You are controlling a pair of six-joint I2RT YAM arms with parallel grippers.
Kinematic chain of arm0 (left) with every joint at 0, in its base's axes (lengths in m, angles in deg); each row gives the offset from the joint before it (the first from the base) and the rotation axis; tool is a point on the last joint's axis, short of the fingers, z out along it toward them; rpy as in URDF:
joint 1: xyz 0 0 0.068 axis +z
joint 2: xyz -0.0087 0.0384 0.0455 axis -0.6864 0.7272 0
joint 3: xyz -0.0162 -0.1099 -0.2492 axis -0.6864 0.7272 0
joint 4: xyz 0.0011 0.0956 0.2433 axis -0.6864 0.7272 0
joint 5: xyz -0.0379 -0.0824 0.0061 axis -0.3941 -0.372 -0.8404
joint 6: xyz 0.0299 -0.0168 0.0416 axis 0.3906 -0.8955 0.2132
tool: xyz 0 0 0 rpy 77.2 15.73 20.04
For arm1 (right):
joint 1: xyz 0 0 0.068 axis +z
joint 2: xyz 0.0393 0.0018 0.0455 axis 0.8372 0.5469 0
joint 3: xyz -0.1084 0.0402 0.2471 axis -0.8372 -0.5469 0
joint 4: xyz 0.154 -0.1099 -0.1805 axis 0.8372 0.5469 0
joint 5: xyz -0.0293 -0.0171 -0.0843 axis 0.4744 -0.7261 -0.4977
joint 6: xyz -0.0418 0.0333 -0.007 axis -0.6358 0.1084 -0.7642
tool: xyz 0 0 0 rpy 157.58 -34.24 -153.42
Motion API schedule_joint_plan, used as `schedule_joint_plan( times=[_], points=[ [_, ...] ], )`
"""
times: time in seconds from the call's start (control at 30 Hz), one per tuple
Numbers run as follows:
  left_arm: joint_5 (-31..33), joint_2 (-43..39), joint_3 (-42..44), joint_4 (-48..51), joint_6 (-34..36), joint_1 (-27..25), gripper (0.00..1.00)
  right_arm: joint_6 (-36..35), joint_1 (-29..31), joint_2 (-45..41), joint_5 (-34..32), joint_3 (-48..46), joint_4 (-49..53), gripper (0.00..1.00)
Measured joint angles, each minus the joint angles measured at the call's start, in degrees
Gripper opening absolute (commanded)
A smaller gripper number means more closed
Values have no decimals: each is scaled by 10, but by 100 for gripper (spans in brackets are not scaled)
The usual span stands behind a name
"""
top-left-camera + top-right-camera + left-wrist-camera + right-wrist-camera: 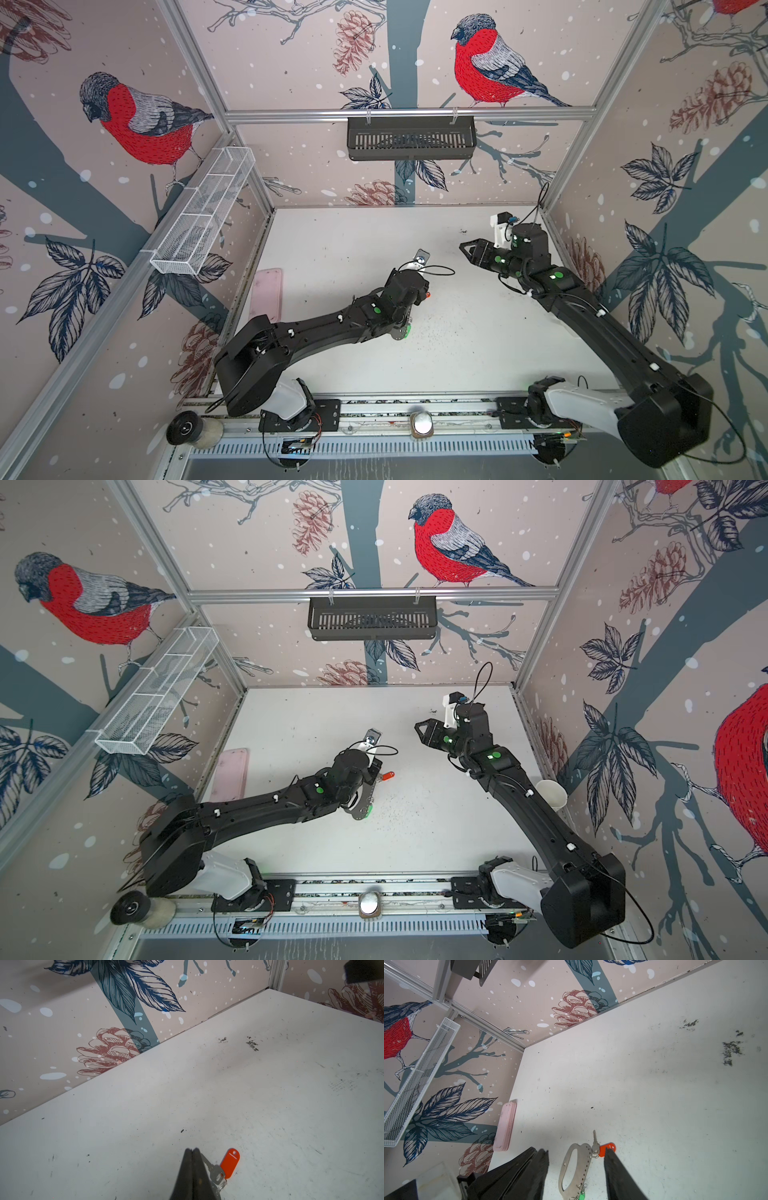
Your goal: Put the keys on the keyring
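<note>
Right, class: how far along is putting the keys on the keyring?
Done, apparently: the red-tagged key sits linked to the keyring at its edge. In hand: nothing; the left gripper is shut and empty, the right gripper open. Left: checking the green tag, whose join is unclear.

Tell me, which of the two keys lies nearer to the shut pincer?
The key with the red-orange tag, lying on the table well below the tips of the left pincer. The green-tagged key sits at the other end of the grey keyring.
</note>
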Motion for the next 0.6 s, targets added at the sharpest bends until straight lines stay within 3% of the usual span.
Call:
schedule_joint_plan(
  times=[0.1, 0.43, 0.47, 0.5, 0.6],
  points=[
    [-23, -12, 9, 34, -44, 24, 24, -3, 0, 0, -2, -9, 3, 47],
    [-124, 8, 53, 120, -167, 65, 33, -19, 0, 12, -2, -26, 4, 48],
    [-134, 16, 54, 127, -175, 67, 44, -20, 0, 13, -2, -26, 4, 48],
    [-137, 23, 56, 131, -182, 69, 48, -20, 0, 14, -2, -27, 4, 48],
    [-158, 51, 55, 136, -202, 70, 48, -29, 0, 16, -1, -33, 4, 48]
  ],
)
